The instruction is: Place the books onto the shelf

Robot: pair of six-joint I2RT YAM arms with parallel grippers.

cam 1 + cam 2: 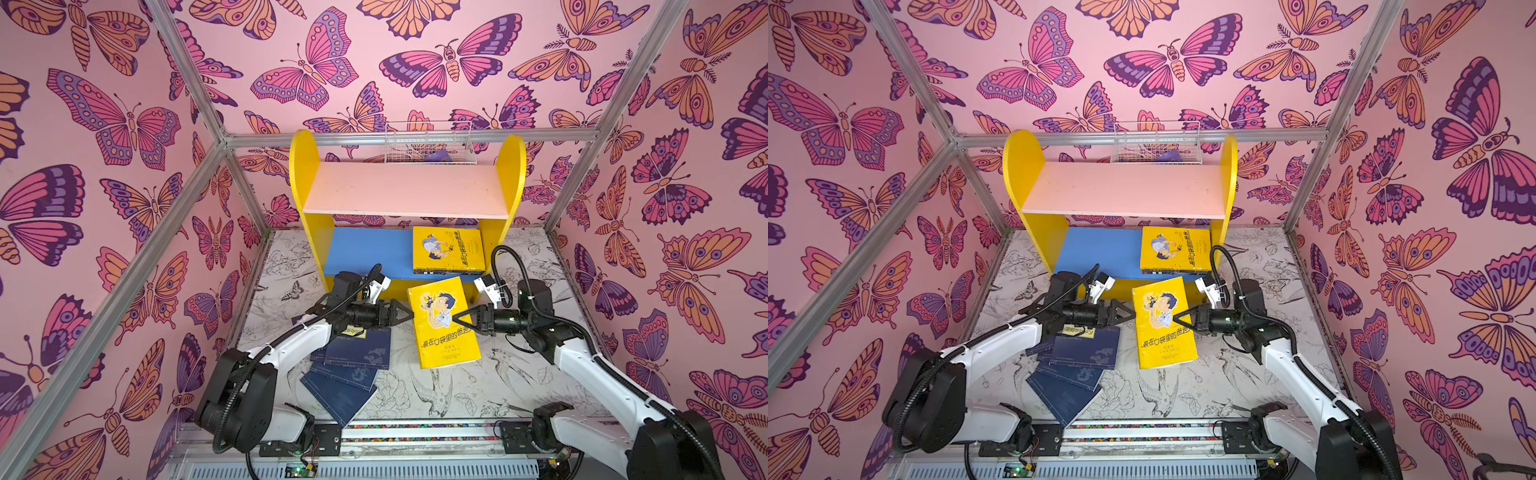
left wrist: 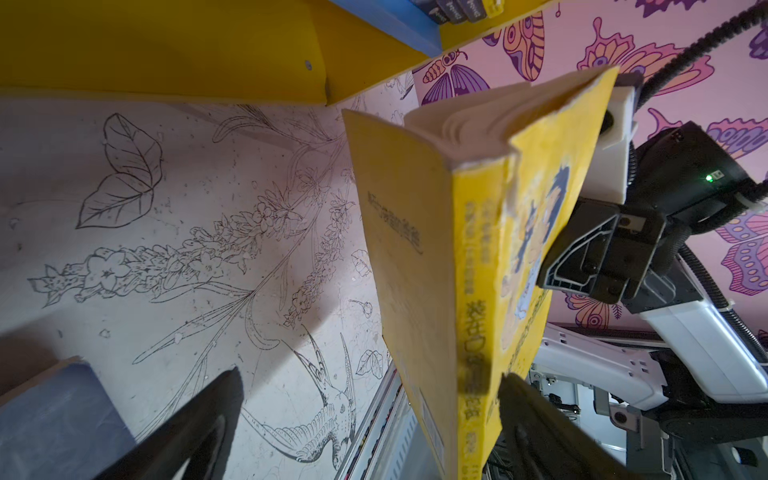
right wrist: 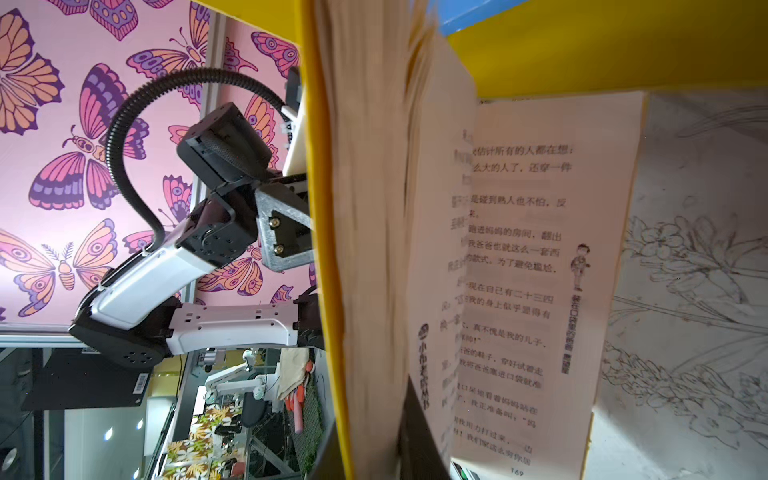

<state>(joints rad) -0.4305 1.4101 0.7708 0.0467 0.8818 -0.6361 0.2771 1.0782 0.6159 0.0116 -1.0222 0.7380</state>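
The right gripper (image 1: pixel 462 321) pinches the fore-edge of a bright yellow paperback with a cartoon boy (image 1: pixel 442 322), aloft just before the two-tier shelf with yellow side panels (image 1: pixel 303 187), while the left gripper (image 1: pixel 401 316) gapes wide just beside the spine. Its last pages and back cover hang loose of the grip, so the carry to the blue lower board (image 1: pixel 365 253) beyond likely wants a slow, level slide onto the yellow book (image 1: pixel 449 249) lying there.

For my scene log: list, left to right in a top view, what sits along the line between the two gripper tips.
left gripper, open → yellow cartoon-cover book → right gripper, shut on that book's right edge.
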